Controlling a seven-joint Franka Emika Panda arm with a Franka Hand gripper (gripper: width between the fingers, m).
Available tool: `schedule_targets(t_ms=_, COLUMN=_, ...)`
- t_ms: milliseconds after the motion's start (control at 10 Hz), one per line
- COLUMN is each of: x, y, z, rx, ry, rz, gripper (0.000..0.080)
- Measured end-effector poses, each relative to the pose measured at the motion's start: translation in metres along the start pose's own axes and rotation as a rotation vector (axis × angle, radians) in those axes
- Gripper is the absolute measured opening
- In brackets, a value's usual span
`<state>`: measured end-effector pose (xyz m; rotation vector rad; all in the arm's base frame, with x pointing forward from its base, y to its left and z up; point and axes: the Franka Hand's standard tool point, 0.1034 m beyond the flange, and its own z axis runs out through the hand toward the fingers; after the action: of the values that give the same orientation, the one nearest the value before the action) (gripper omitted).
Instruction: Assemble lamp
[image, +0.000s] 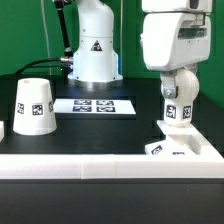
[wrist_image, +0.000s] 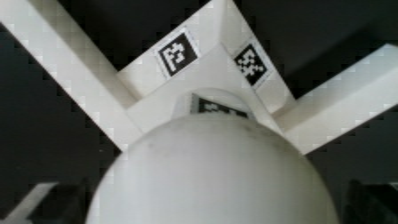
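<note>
Rails (image: 100, 160) of white plastic close off the near edge of the black table (image: 110, 130) and turn a corner on the exterior view's right. That corner is the tightest spot: the base (image: 175, 148), a low square piece with black-and-white tags, sits tucked into it, close to both walls. The bulb (image: 177, 103) stands upright on the base, a smooth white cylinder with a rounded head and a tag on its side. Directly above it hangs the gripper (image: 178, 70); its blocky white body fills the top right and runs out of frame, and I cannot make out the fingertips there. The wrist view shows the domed bulb head (wrist_image: 210, 165) large and blurred between two pale bars slanting off to either side, the fingers (wrist_image: 63, 50) spread wide with dark gaps beside the bulb, touching nothing I can see. Below the dome the tagged base (wrist_image: 205, 60) peeks out.

Open table lies toward the exterior view's left. The shade (image: 33, 106), a tapered cup standing wide end down, sits well apart from the bulb, with free space around it. Between them, farther back, lies the flat marker board (image: 94, 104). Behind it stands the arm's rounded white pedestal (image: 93, 50).
</note>
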<state>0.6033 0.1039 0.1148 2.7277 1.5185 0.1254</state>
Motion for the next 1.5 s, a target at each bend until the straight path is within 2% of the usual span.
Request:
schedule_targets(t_ms=200, x=0.0011, y=0.0012, z=0.0018, rx=-0.008, ry=-0.031, rz=-0.226, gripper=0.0698)
schedule_targets(t_ms=500, x=0.0018, y=0.0018, z=0.0012, rx=-0.026, ry=-0.058, rz=-0.427, gripper=0.0698)
schedule_targets(t_ms=700, x=0.0001, y=0.003, z=0.0013, rx=-0.028, ry=-0.071, rz=-0.548, gripper=0.0698)
schedule_targets(t_ms=1000, x=-0.0014, y=0.004, z=0.0017, rx=-0.028, ry=-0.072, rz=-0.535, gripper=0.0698)
schedule_targets(t_ms=1100, x=-0.0017, y=0.0043, z=0.0017, rx=-0.028, ry=-0.072, rz=-0.534, gripper=0.0584)
schedule_targets(t_ms=1500, x=-0.0024, y=0.0047, z=0.0018, rx=-0.029, ry=-0.072, rz=-0.501, gripper=0.0577)
